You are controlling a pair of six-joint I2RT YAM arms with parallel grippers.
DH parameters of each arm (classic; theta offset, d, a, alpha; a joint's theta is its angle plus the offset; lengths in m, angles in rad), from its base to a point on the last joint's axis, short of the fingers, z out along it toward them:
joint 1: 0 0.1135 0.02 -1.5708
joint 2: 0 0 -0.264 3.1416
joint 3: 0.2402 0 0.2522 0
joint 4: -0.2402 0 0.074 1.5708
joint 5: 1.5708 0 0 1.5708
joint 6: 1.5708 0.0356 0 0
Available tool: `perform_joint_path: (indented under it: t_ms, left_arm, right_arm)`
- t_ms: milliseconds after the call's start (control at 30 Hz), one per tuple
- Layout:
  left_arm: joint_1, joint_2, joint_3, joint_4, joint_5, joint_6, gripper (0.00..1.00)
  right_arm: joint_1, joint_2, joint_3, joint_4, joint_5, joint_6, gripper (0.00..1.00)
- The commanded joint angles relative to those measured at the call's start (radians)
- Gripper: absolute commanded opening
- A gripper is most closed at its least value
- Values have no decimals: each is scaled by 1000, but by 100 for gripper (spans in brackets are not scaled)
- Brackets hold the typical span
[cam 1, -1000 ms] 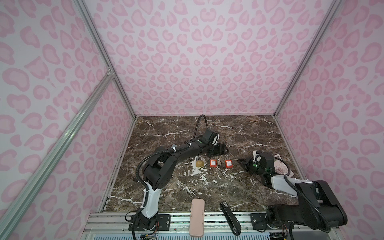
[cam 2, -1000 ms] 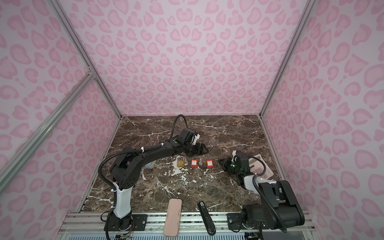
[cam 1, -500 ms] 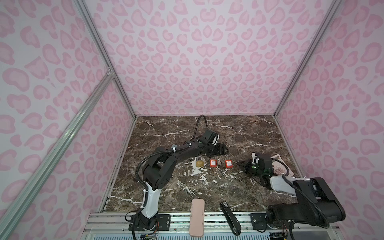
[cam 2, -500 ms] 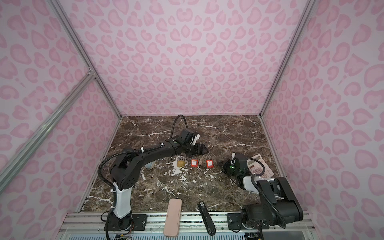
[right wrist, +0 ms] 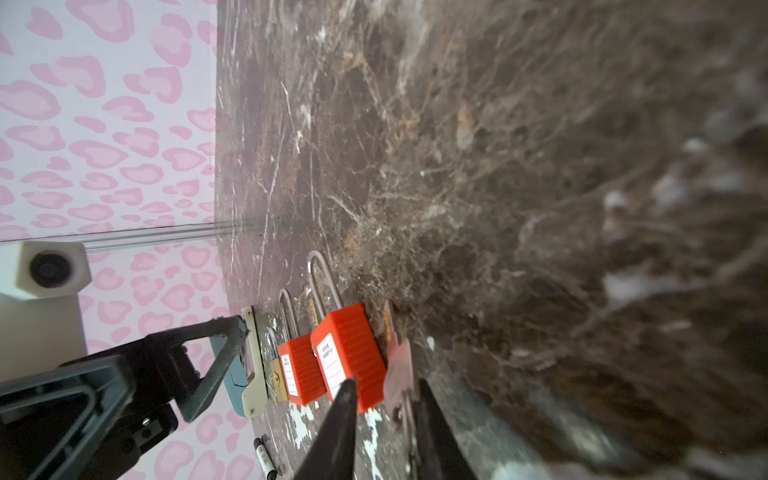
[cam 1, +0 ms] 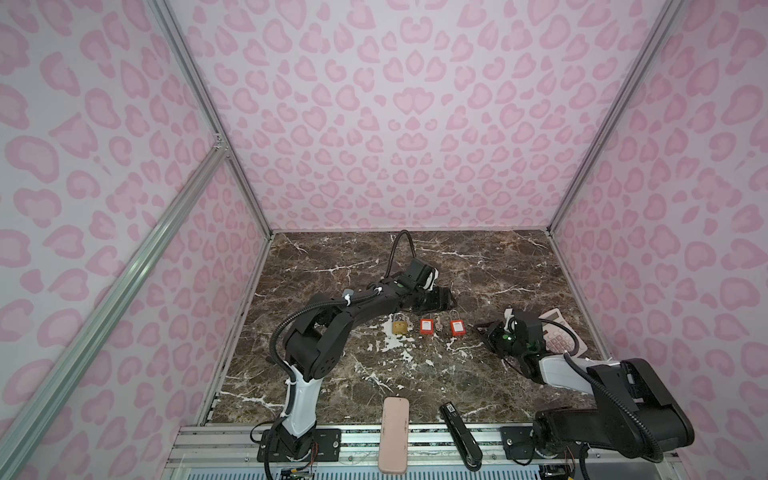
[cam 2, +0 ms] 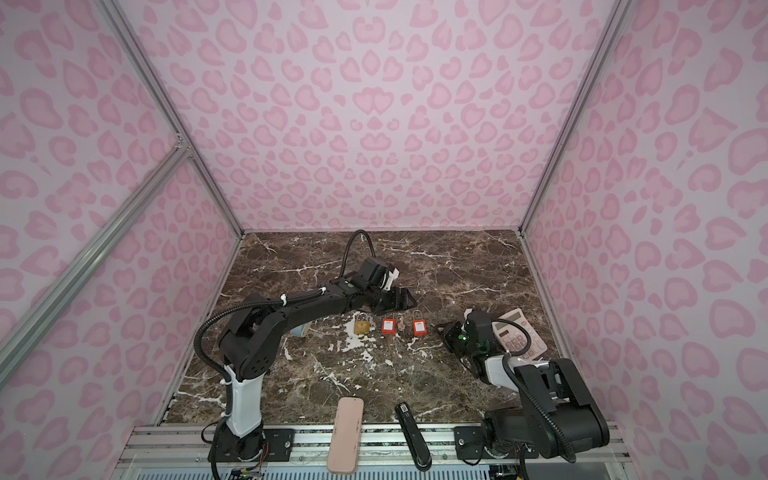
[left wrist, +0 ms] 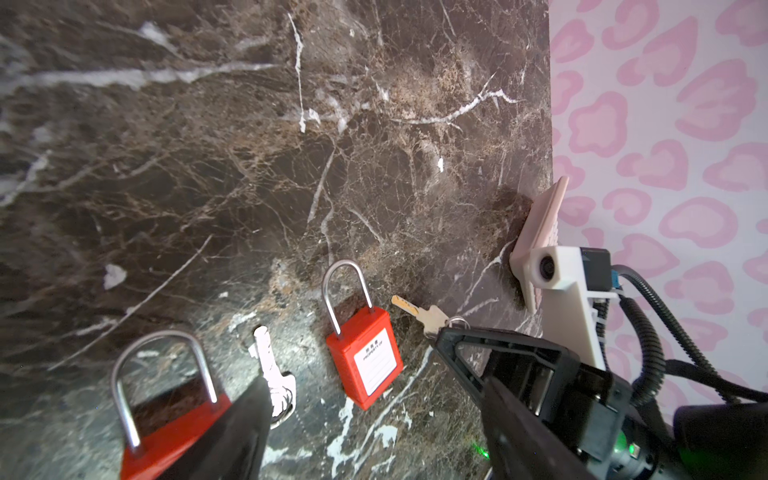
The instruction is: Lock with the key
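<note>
Key (left wrist: 419, 312) lies on worktop (left wrist: 249, 166) beside red padlock (left wrist: 365, 357). Right claw (right wrist: 385, 384) just unclenched, key loose btwn its tips. Left claw (cam 1: 442, 298) spread wide, empty. Likely needs re-grasp before locking.

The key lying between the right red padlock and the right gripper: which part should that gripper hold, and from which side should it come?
Probably the flat head of the key, with the ring. That end lies nearest the right gripper; the blade points away. The key lies flat on the table, so come from above, jaws across the head's edges.
</note>
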Motion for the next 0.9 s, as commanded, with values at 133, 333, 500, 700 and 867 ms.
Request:
perform_joint_path:
  t_ms: [133, 333, 500, 700, 867]
  left_arm:
    - [0, -22, -7, 24, -5, -2, 81]
    - [0, -21, -3, 26, -4, -3, 81]
    - [0, -24, -3, 25, -6, -1, 81]
    - [1, -20, 2, 24, 3, 0, 81]
    - [0, -17, 6, 25, 6, -3, 81]
  right_arm:
    - [14, -40, 9, -105, 24, 2, 47]
    - [18, -89, 20, -223, 24, -16, 61]
    - [2, -173, 12, -307, 78, -27, 64]
    - [-82, -137, 76, -337, 25, -120, 64]
    - [-142, -2, 159, -321, -87, -185, 64]
